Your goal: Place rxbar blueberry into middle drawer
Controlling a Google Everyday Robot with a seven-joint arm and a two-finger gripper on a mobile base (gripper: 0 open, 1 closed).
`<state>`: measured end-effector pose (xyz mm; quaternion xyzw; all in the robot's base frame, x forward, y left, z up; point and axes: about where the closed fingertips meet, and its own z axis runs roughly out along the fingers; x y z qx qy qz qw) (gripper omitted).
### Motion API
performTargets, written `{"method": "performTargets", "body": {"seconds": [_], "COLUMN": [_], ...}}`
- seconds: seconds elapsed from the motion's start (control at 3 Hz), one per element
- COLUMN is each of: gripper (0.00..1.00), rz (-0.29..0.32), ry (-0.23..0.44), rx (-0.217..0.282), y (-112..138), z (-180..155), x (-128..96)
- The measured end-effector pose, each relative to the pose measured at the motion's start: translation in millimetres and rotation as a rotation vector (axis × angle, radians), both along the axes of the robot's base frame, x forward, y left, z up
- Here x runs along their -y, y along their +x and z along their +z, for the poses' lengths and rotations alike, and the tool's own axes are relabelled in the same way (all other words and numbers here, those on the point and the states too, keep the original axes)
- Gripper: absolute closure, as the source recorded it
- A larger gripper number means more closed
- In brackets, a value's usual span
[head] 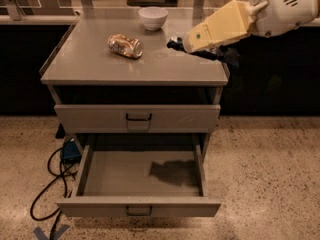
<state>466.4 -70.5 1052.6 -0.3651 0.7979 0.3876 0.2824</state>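
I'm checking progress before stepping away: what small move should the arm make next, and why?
Probably move the gripper with the bar toward the drawer. It holds the bar above the cabinet top's right side, and the drawer already stands open below.

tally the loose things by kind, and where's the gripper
bowl: 1
can: 1
bar: 1, at the gripper, above the right side of the cabinet
total: 3
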Motion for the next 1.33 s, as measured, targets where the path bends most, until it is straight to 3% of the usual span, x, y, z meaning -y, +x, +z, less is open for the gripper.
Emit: {"method": "performTargets", "body": {"seconds": [0.33, 0.67, 1.0, 1.33], "gripper": [1.0, 1.0, 1.0, 1.0], "rz": [-0.003, -0.012, -0.031, -0.031], "ry": [-0.002, 0.043, 0.079, 0.079], "rx": [0.116, 0.288, 0.321, 0.321], "y": [-29, -78, -86, -86], "z": [5, 21, 14, 14], "x": [-20, -69, -88, -88]}}
